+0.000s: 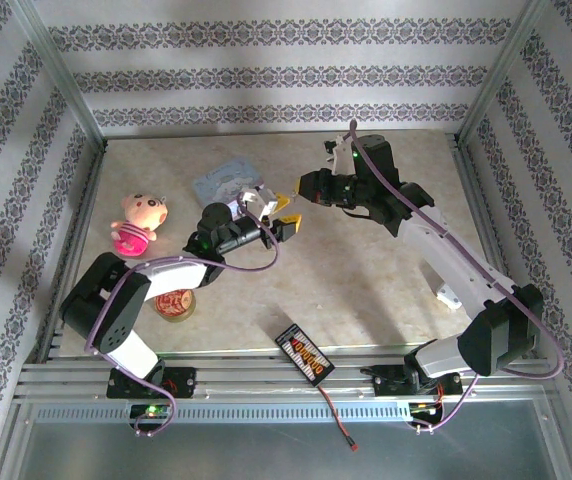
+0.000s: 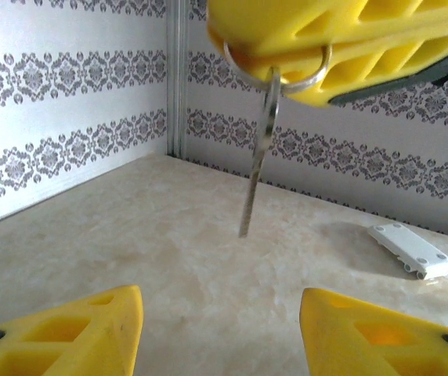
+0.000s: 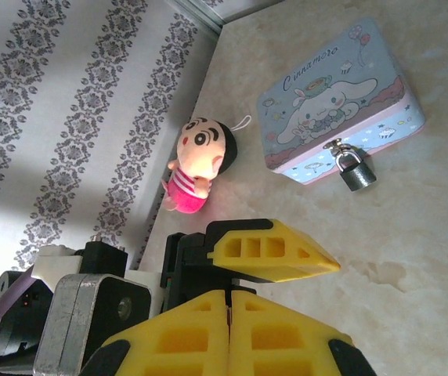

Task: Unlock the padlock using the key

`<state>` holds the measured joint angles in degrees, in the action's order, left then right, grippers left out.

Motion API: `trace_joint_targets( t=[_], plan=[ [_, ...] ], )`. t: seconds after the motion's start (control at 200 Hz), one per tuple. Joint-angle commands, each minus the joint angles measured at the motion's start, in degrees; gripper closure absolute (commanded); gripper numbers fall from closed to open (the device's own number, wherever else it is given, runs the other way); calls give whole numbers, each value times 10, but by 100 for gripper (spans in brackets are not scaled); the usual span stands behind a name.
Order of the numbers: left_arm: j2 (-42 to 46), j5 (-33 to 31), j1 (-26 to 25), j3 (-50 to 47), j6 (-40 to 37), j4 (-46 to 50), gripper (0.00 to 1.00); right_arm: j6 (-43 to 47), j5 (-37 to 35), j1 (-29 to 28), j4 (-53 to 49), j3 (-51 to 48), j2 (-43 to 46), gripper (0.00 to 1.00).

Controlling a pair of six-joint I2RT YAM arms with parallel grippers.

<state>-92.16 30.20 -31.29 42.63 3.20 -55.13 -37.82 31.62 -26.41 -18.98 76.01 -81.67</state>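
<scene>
The left gripper (image 2: 220, 317) stood roughly half open and empty, its ribbed yellow plastic fingers flanking the space below the key (image 2: 257, 157). To take it well, it needed to rise, centre the thin flat steel blade between the pads and close on its broad faces, since the key hung loose and could swing. The right gripper (image 3: 228, 313) was fully closed, seemingly pinching the wire ring (image 2: 280, 78) carrying the key. Farther off, the small dark padlock (image 3: 357, 172), silver shackle through the hasp, sat against the glossy pale blue tin (image 3: 330, 94) on the marbled table (image 2: 130, 243).
</scene>
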Motion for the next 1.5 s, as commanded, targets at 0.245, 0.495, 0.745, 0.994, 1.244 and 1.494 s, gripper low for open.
trace_joint_targets(
  t=[0.245, 0.495, 0.745, 0.994, 1.244, 1.494],
  plan=[
    [-14, -15, -11, 31, -19, -57, 46, -8, 23, -14, 23, 10, -12, 100],
    [-15, -19, -11, 28, -12, -67, 64, -7, 25, -14, 30, 4, -21, 100],
    [-5, -20, -11, 18, -17, -62, 75, -6, 18, -14, 30, -1, -28, 100],
    [6, -27, -11, 9, -18, -52, 100, -5, 13, -13, 28, -4, -32, 100],
    [64, 4, -4, 25, -85, 146, 100, 55, 9, -6, -8, 1, -15, 89],
    [120, 89, 21, 142, -250, 620, 100, 257, 8, -7, -89, -13, 62, 76]
  ],
)
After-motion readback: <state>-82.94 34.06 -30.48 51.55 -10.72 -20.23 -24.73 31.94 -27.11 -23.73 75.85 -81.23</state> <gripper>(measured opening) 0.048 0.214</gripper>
